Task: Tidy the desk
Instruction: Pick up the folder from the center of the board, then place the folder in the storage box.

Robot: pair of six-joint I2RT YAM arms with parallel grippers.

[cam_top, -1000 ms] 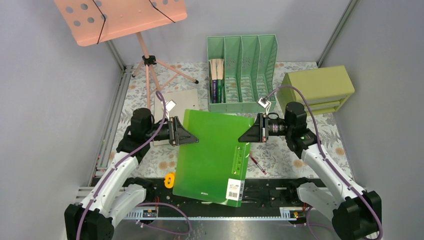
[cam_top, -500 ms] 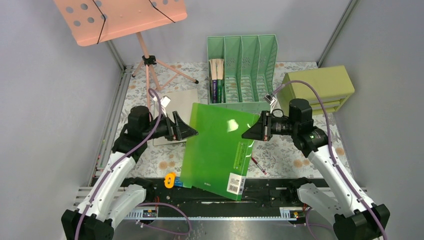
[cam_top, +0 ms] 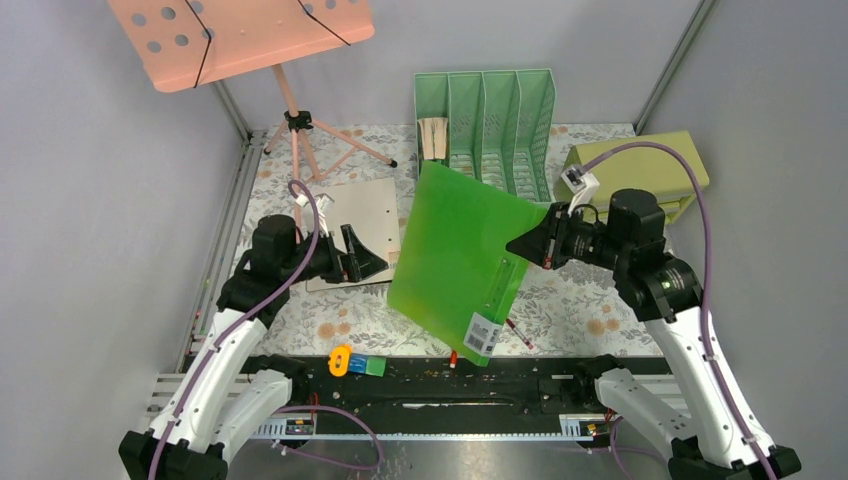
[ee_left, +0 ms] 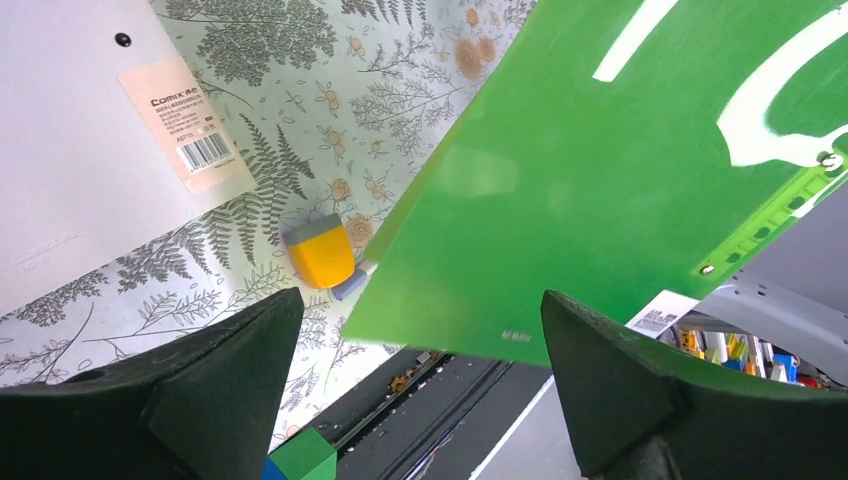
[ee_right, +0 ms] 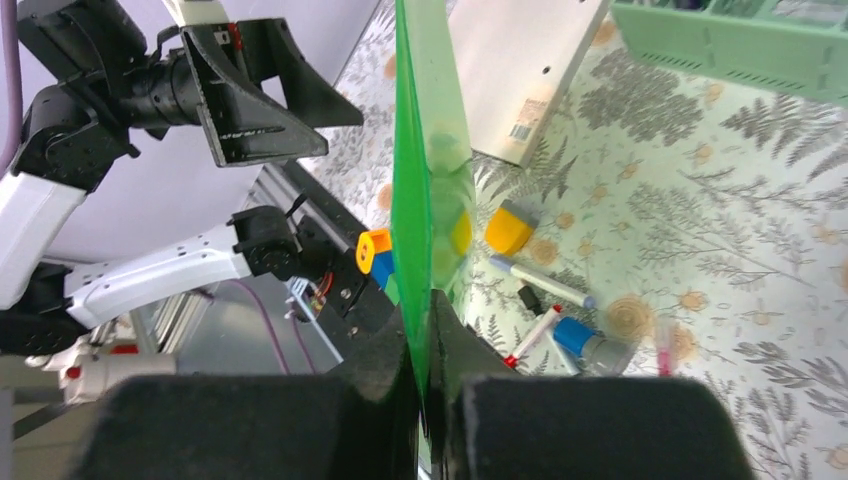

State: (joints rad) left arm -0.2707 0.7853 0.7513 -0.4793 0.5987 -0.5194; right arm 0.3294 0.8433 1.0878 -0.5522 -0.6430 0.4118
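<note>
**Hidden or unclear**
- green folder (cam_top: pixel 455 250), one, held tilted. It covers the worktop (cam_top: pixel 320 320) under it and the lower front of the rack. Whether its low corner touches the worktop cannot be told.
- olive drawer box (cam_top: pixel 640 160), one, beyond the right jaws, partly behind that arm.
- pink music stand (cam_top: pixel 240 35), one, far beyond the left jaws, cut off at the top edge.
- red pen (cam_top: pixel 517 330), one, below the right jaws, one end under the folder.

**Jaws**
- right jaws: clamped on the folder's edge, which stands edge-on between the pads.
- left jaws: spread wide, holding nothing, with the folder just ahead and apart.

**Worktop**
- fern-and-flower cloth, railed, lying beneath both pairs of jaws.

**Containers**
- green rack (cam_top: pixel 500 100), one, four compartments, beyond both jaws. The leftmost compartment holds upright tan-topped books (cam_top: pixel 433 135), number unclear.

**Loose items**
- grey board (cam_top: pixel 360 215), one, flat under the left jaws, with a barcode label.
- yellow-and-grey piece (ee_left: pixel 320 255), one, below the left jaws.
- orange piece (cam_top: pixel 340 358), one, at the near rail, with blue and green blocks (cam_top: pixel 368 366) touching beside it.
- white pen with blue cap (ee_right: pixel 540 280), one, below the right jaws
</note>
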